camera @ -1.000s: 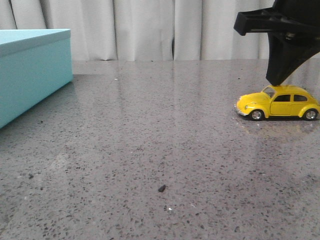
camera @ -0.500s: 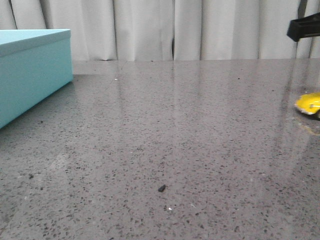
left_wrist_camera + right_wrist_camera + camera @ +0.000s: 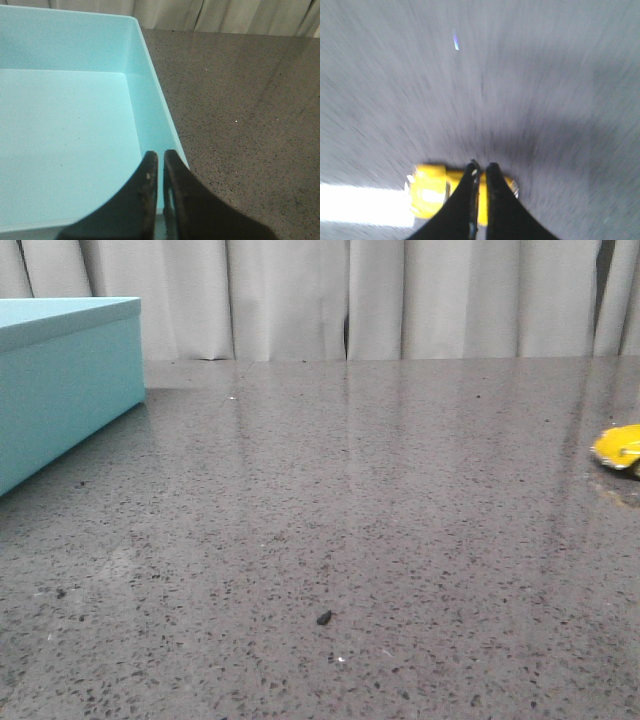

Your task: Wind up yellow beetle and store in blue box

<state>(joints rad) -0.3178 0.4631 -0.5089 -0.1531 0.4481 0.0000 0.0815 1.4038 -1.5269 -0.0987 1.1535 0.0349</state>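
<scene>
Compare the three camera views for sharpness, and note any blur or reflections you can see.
Front view: sharp; the glossy table mirrors the curtain folds, and the yellow beetle is cut by the edge. Left wrist view: crisp on the blue box. Right wrist view: heavy streaked motion blur, beetle smeared beneath the right gripper.

You've got a grey speckled stone-look bench [image 3: 360, 490] w/ a glossy top, filling most of the front view and reflecting the backdrop. Behind it hangs a pale off-white pleated curtain [image 3: 300, 295], w/ a dark gap between two folds near centre. A small black crumb-like speck [image 3: 324, 617] lies on the bench near the front edge, roughly mid-width.
</scene>
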